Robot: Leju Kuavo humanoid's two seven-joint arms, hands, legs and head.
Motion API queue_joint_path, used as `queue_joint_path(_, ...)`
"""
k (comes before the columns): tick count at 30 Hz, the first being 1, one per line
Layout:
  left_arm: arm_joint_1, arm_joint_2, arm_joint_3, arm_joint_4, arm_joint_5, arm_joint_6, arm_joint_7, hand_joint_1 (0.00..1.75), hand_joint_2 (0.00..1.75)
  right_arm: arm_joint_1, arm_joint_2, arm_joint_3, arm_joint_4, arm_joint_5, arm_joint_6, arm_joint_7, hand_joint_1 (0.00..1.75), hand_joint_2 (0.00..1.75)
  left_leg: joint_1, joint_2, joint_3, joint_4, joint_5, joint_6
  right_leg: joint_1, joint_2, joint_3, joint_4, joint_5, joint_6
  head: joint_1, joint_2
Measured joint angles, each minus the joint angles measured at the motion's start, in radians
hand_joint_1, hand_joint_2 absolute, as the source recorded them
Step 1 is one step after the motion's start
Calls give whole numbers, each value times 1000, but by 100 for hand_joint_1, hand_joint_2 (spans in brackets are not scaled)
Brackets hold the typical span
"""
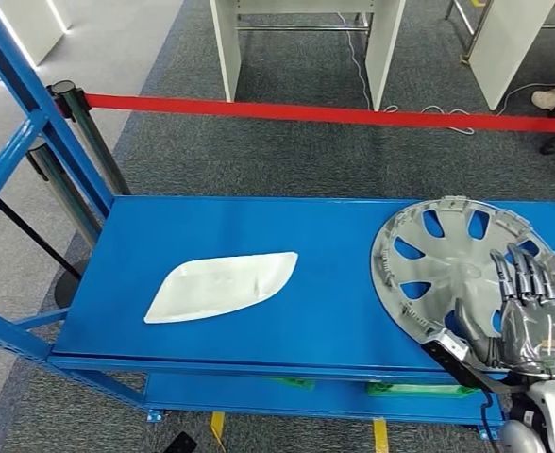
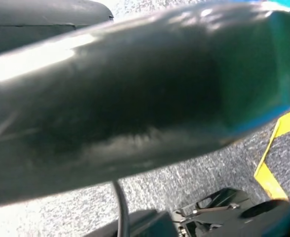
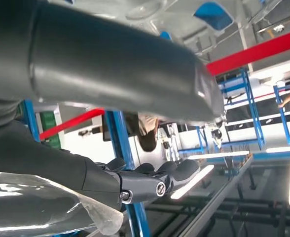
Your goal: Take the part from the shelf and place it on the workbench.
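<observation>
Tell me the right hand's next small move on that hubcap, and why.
Probably keep the right hand open and draw it back off the hubcap, toward the near right. Its fingers lie over the near edge and the thumb is above the hubcap too, and the hubcap lies flat on the blue shelf.

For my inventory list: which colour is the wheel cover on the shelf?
Silver-grey; the wheel cover shows best in the head view.

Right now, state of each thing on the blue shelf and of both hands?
Silver plastic wheel cover: flat on the blue metal shelf, right end, rim within the front edge.
White elongated plastic part: flat on the shelf, left of centre, untouched.
Right hand: fingers over the wheel cover's near rim, thumb above it too; open, not gripping it.
Left hand: open or shut cannot be told.
</observation>
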Motion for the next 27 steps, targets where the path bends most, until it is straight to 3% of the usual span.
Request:
queue_joint_path(1, 1, 0, 0, 0, 0, 0, -1, 0, 0, 5, 3, -6, -7, -3, 2, 1, 0, 0, -1, 0, 1, -4, 16, 4, 3, 0, 1, 0, 0, -1, 0, 0)
queue_joint_path(2, 2, 0, 1, 0, 0, 1, -2, 0, 0, 10, 5, -13, -14, -14, 8, 1, 0, 0, -3, 0, 20, -46, 48, 10, 6, 1, 3, 0, -1, -1, 0, 0)
queue_joint_path(4, 2, 1, 4, 0, 0, 2, -4, 0, 0, 21, 9, -28, -31, -67, 37, -11, 0, 0, -10, 1, 84, -186, 117, 29, 12, 1, 7, 1, -3, -1, 1, 0)
queue_joint_path(5, 1, 2, 6, 0, 0, 3, -4, 0, 0, 28, 10, -36, -37, -101, 54, -21, 0, 0, -13, 1, 109, -240, 133, 36, 13, 1, 6, 2, -3, 1, 1, 0)
queue_joint_path(6, 1, 2, 7, 0, 0, 3, -4, 0, 0, 36, 11, -42, -42, -130, 68, -31, 0, 0, -16, 2, 121, -271, 139, 41, 14, 0, 4, 3, -3, 4, 2, 0)
queue_joint_path(10, 5, 1, 10, 0, 0, 5, -5, 0, 0, 58, 14, -64, -60, -170, 86, -50, 0, 0, -13, 2, 127, -298, 145, 49, 10, 1, -9, 13, -12, 24, 2, 0)
queue_joint_path(12, 3, 0, 12, 0, 0, 6, -5, 0, 0, 62, 14, -73, -65, -173, 88, -51, 0, 0, -7, 3, 130, -308, 152, 53, 8, 3, -47, 94, -62, 34, 6, 0)
queue_joint_path(14, 3, -2, 13, 0, 0, 5, -7, 0, 0, 67, 14, -78, -66, -174, 90, -51, 0, 0, -6, 4, 128, -308, 152, 55, 3, 2, -109, 229, -123, 43, 8, 0)
queue_joint_path(15, 3, -3, 13, 0, 0, 5, -7, 0, 0, 70, 15, -79, -66, -174, 91, -51, 0, 0, -6, 4, 128, -308, 152, 54, 0, 2, -131, 274, -134, 47, 7, 0)
queue_joint_path(16, 4, -3, 13, 0, 0, 5, -8, 0, 0, 73, 15, -80, -66, -174, 91, -52, 0, 0, -5, 4, 128, -307, 152, 54, -3, 2, -134, 282, -126, 51, 7, 0)
queue_joint_path(17, 4, -3, 14, 0, 0, 5, -8, 0, 0, 75, 15, -81, -66, -174, 92, -52, 0, 0, -3, 4, 129, -306, 151, 53, -6, 2, -118, 248, -99, 54, 7, 0)
queue_joint_path(19, 4, -4, 14, 0, 0, 5, -9, 0, 0, 75, 15, -84, -68, -175, 92, -52, 0, 0, -1, 3, 131, -302, 147, 45, -12, 2, -44, 103, -34, 59, 8, 0)
queue_joint_path(21, 3, -4, 14, 0, 0, 5, -9, 0, 0, 76, 16, -86, -70, -175, 94, -53, 0, 0, -3, 1, 129, -296, 144, 32, -12, 6, 8, 7, -10, 53, 9, 0)
queue_joint_path(25, 3, -2, 14, 0, 0, 5, -9, 0, 0, 79, 17, -88, -74, -176, 95, -54, 0, 0, -3, 1, 124, -286, 136, 11, -10, 9, 14, -1, -10, 24, 8, 0)
queue_joint_path(27, 2, -2, 14, 0, 0, 5, -9, 0, 0, 78, 17, -88, -76, -177, 96, -55, 0, 0, -2, 2, 94, -213, 90, 3, -12, 6, 16, -4, -9, 11, 6, 0)
